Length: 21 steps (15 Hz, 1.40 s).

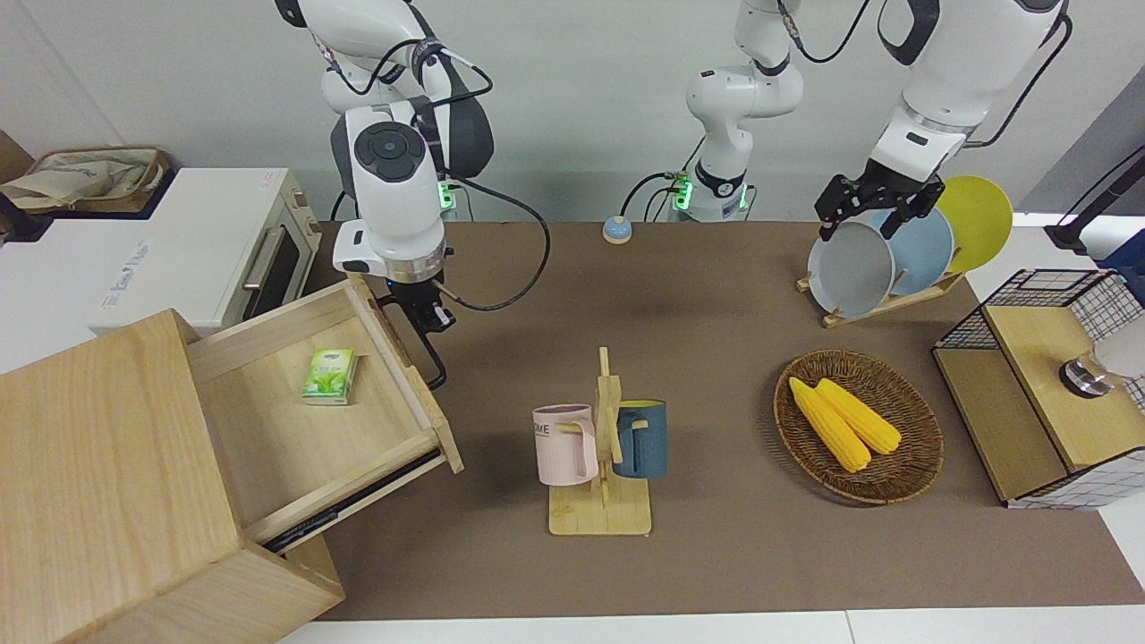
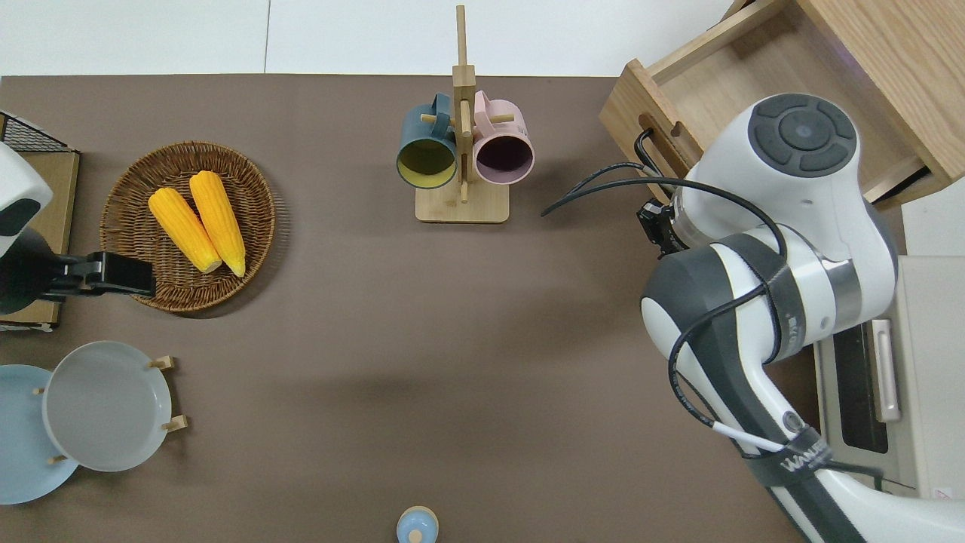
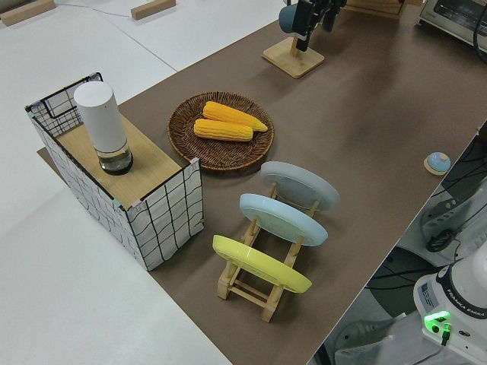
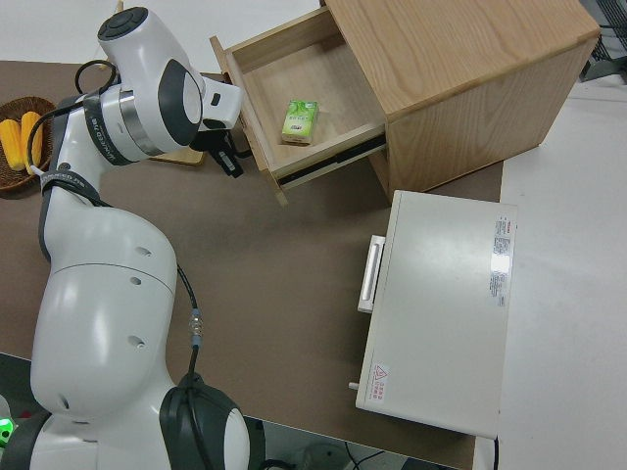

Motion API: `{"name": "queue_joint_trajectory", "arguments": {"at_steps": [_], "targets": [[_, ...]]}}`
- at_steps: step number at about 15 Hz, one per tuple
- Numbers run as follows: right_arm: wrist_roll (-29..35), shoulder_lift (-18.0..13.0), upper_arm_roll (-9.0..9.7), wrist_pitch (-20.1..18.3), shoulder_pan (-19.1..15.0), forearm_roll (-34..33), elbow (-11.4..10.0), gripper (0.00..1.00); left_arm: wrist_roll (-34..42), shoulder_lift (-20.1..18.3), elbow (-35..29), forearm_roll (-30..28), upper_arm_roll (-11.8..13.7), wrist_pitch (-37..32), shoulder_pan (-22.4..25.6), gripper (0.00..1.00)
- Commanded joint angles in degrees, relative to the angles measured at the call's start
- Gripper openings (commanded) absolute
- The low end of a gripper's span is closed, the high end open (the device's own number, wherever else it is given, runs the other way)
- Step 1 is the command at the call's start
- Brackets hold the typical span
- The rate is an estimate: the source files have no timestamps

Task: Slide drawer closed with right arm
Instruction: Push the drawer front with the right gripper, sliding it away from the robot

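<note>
The light-wood drawer (image 1: 286, 438) stands partly pulled out of the pale wooden cabinet (image 1: 98, 465) at the right arm's end of the table. A small green box (image 1: 329, 377) lies in it. Its black bar handle (image 1: 436, 368) faces the table's middle. My right gripper (image 1: 429, 315) points down with fingers together, against the end of the handle that is nearer to the robots. It also shows in the right side view (image 4: 227, 159), beside the drawer front (image 4: 245, 108). In the overhead view my arm partly hides it. My left arm is parked, its gripper (image 1: 860, 219) open.
A white oven (image 1: 179, 250) stands beside the cabinet, nearer to the robots. A mug rack (image 1: 601, 447) with two mugs stands mid-table. A basket with corn (image 1: 859, 425), a plate rack (image 1: 894, 255), a wire-mesh box (image 1: 1038, 385) and a blue bell (image 1: 616, 230) are also on the table.
</note>
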Motion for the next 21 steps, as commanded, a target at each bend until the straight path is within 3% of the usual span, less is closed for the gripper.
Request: {"name": "queue_joint_trajectory", "arguments": {"at_steps": [1, 4, 14, 21], "targets": [[-1.62, 0.32, -0.29, 0.64, -1.90, -0.30, 1.54, 0.000, 0.42, -0.51, 0.04, 0.74, 0.20, -0.27, -0.27, 1.00], [-1.71, 0.40, -1.43, 0.91, -2.70, 0.40, 2.16, 0.000, 0.42, -0.43, 0.04, 0.74, 0.12, -0.35, -0.27, 1.00], [-3.03, 1.19, -1.61, 2.05, -5.15, 0.31, 4.09, 0.000, 0.42, -0.51, 0.04, 0.74, 0.21, -0.35, -0.27, 1.00], [-5.75, 2.86, -1.17, 0.38, -7.70, 0.05, 7.43, 0.000, 0.42, -0.43, 0.04, 0.74, 0.21, -0.27, -0.36, 1.00]]}}
